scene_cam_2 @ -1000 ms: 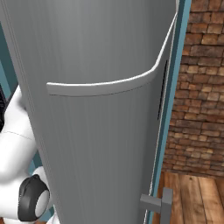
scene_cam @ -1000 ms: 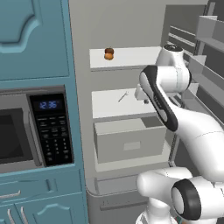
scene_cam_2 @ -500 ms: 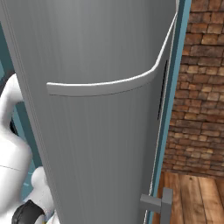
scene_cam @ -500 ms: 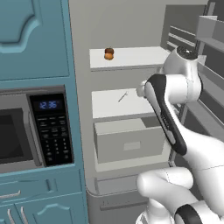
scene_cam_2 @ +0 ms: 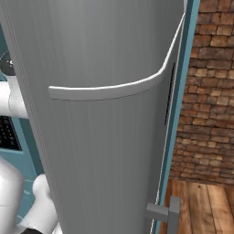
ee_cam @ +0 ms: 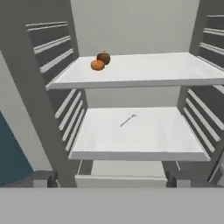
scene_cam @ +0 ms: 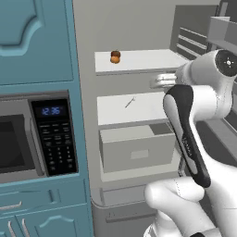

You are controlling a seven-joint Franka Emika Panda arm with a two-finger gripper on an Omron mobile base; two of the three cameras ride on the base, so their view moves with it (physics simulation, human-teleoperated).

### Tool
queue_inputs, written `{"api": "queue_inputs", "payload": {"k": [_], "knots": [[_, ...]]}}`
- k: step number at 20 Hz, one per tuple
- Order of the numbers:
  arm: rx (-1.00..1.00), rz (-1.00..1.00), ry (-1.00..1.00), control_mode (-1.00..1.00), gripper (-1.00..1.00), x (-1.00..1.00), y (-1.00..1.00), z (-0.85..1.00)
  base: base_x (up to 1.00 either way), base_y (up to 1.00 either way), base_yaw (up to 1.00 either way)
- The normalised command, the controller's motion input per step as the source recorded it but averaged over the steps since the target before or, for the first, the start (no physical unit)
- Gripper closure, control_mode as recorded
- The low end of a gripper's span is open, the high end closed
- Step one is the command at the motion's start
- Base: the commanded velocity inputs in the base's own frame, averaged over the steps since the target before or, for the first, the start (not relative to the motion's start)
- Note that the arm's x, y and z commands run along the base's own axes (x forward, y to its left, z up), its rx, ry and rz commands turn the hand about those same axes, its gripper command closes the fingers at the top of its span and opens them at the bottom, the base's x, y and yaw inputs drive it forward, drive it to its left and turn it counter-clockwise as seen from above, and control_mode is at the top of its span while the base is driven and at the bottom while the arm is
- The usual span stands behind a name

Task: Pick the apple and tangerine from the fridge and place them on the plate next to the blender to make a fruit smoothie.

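Movement since a second ago is showing mostly in the arm: in the left base view its white upper links are now sitting further right, against the fridge (scene_cam: 139,28) door racks, where earlier they were crossing the middle of the open compartment. The apple, the tangerine, the shelves and the grey drawer (scene_cam: 139,150) are all lying where they were. In the right base view the open grey door (scene_cam_2: 114,114) with its curved handle is looking the same as before, with the brick wall (scene_cam_2: 205,91) beside it.

The hand (ee_cam: 111,181) is facing straight into the fridge, its two dark fingertips (ee_cam: 41,179) standing wide apart at the lower corners of the hand view, with nothing between them.

The apple (ee_cam: 103,57) is sitting on the upper shelf (ee_cam: 166,70), toward the left and back: a small round fruit, dark reddish-brown, with a short stem. The tangerine (ee_cam: 97,65) is lying just in front of it and slightly left, touching or nearly touching it, bright orange and about the same size. In the left base view the pair is reading as one stack, dark apple (scene_cam: 115,54) above orange tangerine (scene_cam: 115,59), near the shelf's left end.

On the lower shelf (ee_cam: 144,140) a thin pale stick-like object (ee_cam: 127,120) is lying at a slant; what it is cannot be told. The microwave (scene_cam: 32,139) is sitting in the teal cabinet left of the fridge.
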Motion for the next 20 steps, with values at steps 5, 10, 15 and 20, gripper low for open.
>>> {"api": "queue_inputs", "payload": {"k": [5,10,15,20], "knots": [[0.32,0.01,-0.07,-1.0,-1.0,0.06,0.05,0.23,0.0,0.0,0.0],[0.0,0.01,-0.02,-1.0,-1.0,0.22,0.01,-0.01,0.0,0.0,0.0],[-0.05,0.03,0.03,-1.0,-1.0,0.46,0.0,0.03,0.0,0.0,0.0],[-0.05,0.06,0.04,-1.0,-1.0,0.47,0.03,0.0,0.0,0.0,0.0]]}}
